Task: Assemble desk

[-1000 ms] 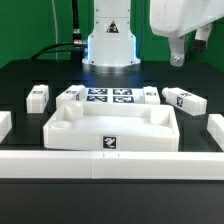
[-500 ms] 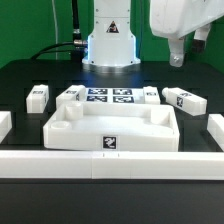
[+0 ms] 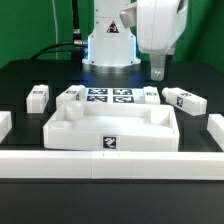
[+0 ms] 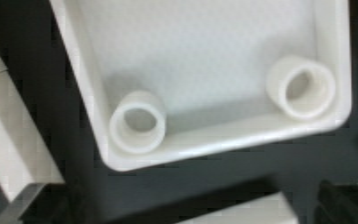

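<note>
White desk slab (image 3: 80,138) lies flat | jaws spread wide; empty; touching nothing; raised clear of the legs (image 3: 186,98)

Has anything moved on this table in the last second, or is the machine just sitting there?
The gripper swung toward the exterior view's left and came lower, open and empty. The desk slab and loose legs did not move.

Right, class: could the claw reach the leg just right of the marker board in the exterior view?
Probably yes. The claw hangs open just above that leg, with nothing between them. The marker board and the next leg lie beside it, not over it.
</note>
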{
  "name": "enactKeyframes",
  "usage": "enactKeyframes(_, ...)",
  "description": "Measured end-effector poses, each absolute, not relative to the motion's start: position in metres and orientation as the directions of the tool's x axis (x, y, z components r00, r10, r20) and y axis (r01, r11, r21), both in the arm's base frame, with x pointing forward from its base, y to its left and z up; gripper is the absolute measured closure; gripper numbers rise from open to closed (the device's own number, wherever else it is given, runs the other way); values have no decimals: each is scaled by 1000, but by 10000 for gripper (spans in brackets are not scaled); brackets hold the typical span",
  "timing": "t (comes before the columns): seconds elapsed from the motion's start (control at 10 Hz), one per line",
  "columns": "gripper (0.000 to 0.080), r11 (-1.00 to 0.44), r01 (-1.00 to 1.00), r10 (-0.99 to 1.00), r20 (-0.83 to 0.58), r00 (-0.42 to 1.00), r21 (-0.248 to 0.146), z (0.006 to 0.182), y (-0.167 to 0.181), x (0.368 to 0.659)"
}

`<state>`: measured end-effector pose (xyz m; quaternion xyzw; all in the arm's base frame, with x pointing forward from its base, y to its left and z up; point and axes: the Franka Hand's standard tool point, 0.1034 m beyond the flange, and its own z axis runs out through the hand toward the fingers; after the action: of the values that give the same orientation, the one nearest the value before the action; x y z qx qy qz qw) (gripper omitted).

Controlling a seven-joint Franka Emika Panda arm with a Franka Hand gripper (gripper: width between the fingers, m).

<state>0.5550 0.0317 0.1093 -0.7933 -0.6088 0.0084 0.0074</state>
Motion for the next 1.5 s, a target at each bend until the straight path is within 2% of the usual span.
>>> enactKeyframes(0.2, 150, -161, 987, 987, -2, 161, -23, 109, 32, 555)
enactKeyframes(0.5, 150, -92, 996, 996, 4, 92, -14, 103, 25, 549)
enactKeyframes(0.7, 150, -62, 998, 998, 13, 62, 0, 80, 5, 521)
enactKeyframes(0.8, 150, -78, 997, 997, 17, 78, -7, 66, -7, 505)
enactKeyframes(0.9, 150, -93, 995, 995, 18, 94, -22, 59, -14, 502)
enactKeyframes(1.3, 150, -102, 995, 995, 19, 102, -13, 59, -17, 507)
enactKeyframes(1.5, 150, -119, 993, 993, 24, 120, -19, 39, -25, 486)
